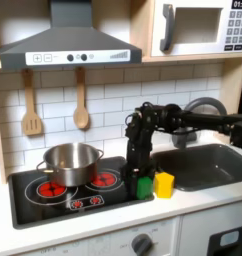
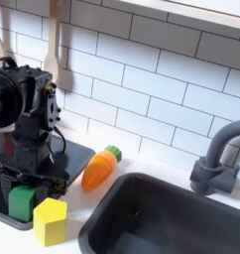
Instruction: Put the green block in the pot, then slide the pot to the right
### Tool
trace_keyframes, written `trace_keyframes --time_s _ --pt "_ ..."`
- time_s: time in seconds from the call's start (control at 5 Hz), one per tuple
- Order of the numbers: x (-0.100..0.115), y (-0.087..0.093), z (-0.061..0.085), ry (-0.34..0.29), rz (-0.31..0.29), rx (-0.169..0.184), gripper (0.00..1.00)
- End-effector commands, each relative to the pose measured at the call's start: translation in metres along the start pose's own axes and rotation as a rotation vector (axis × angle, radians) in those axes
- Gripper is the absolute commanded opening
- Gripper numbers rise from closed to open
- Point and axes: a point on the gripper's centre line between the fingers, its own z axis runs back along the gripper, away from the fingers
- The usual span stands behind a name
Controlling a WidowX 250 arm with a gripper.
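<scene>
The green block (image 1: 145, 187) sits at the right front corner of the black stovetop (image 1: 53, 195), and it also shows in the second exterior view as a green block (image 2: 22, 201). My gripper (image 1: 142, 176) hangs straight down just above it. Seen closer, the gripper (image 2: 31, 185) looks open, its fingers spread to either side over the block without holding it. The shiny silver pot (image 1: 70, 161) stands on the stove's burners, well toward the first exterior view's left of the gripper, and nothing shows inside it.
A yellow block (image 1: 164, 184) (image 2: 50, 220) lies right beside the green one. An orange toy carrot (image 2: 99, 169) rests behind them near the wall. The dark sink (image 1: 208, 165) (image 2: 162, 218) and grey faucet (image 2: 216, 159) take up the counter's right side. Wooden utensils (image 1: 31, 105) hang on the tiles.
</scene>
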Motion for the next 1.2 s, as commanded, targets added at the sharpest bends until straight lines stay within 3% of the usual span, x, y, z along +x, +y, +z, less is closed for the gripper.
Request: trace_keyframes --time_s 0.0,0.4,1.0 --pt "-0.002 0.003 0.006 -0.034 -0.015 -0.009 0.0" --pt "-0.005 0.016 0.018 -0.058 -0.001 -0.02 0.0" --pt "0.003 0.047 0.056 -0.157 0.051 -0.025 0.0"
